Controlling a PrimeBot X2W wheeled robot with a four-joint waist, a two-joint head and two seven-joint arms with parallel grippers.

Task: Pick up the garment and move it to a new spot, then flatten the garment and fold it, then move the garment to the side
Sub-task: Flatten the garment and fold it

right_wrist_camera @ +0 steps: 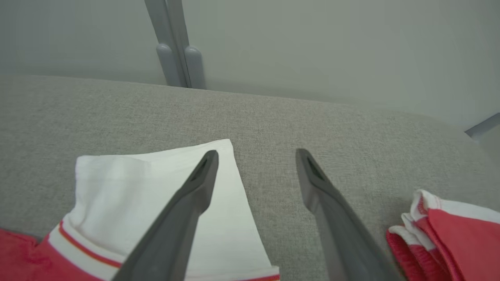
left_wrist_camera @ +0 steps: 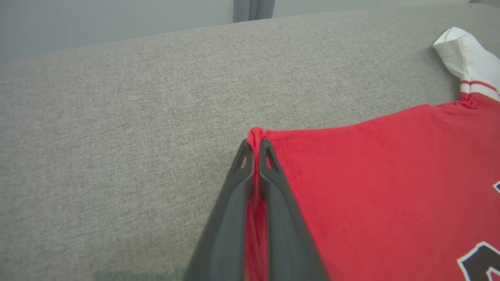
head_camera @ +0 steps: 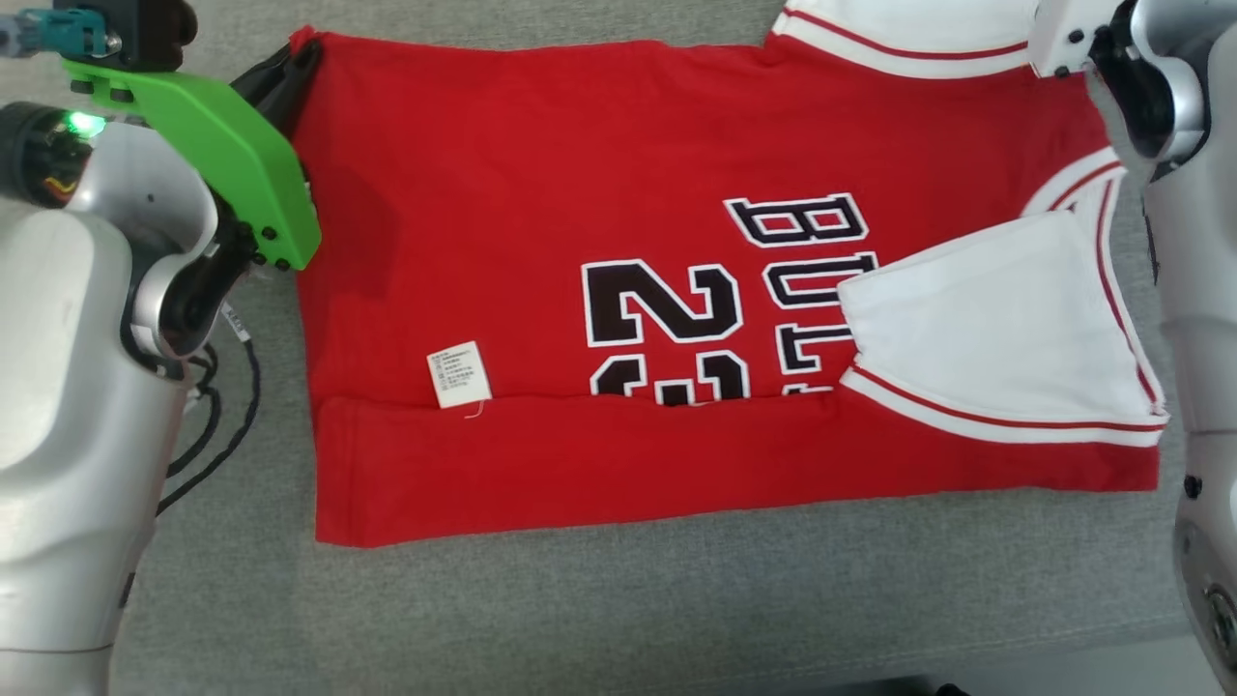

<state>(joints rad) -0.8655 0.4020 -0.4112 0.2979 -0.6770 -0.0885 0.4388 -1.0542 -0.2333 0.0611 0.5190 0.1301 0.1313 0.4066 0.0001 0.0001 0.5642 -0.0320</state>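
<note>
Spread flat across a grey fabric-covered tabletop (head_camera: 580,619): a red basketball jersey (head_camera: 541,193) with white sleeves, chest side up, collar end toward the robot's right. Near long edge folded up over the body in a red band (head_camera: 580,464), covering the lower part of the black number (head_camera: 667,309). Small white care label (head_camera: 458,373) lying just above that fold. One white sleeve with a red stripe (head_camera: 986,319) turned in over the chest lettering; the other white sleeve (head_camera: 899,29) sticking out past the far edge.

Left gripper (head_camera: 307,53) at the far left corner of the jersey, clamped on that corner. In the left wrist view, same gripper (left_wrist_camera: 256,146) with both dark fingers (left_wrist_camera: 273,203) pressed together, a ridge of red cloth squeezed between them and poking out past the tips. Bright green plate (head_camera: 232,155) on that wrist, just beside the jersey's left edge.

Right gripper (right_wrist_camera: 256,154) with fingers spread wide, holding nothing, over the far sleeve: one finger (right_wrist_camera: 187,203) above the white cloth, the other over bare grey fabric. Cannot tell whether that finger touches the cloth. Bunched red cloth with white trim (right_wrist_camera: 449,234) at the lower right of that view, apart from both fingers. Pale right forearm (head_camera: 1193,290) alongside the collar end.
</note>
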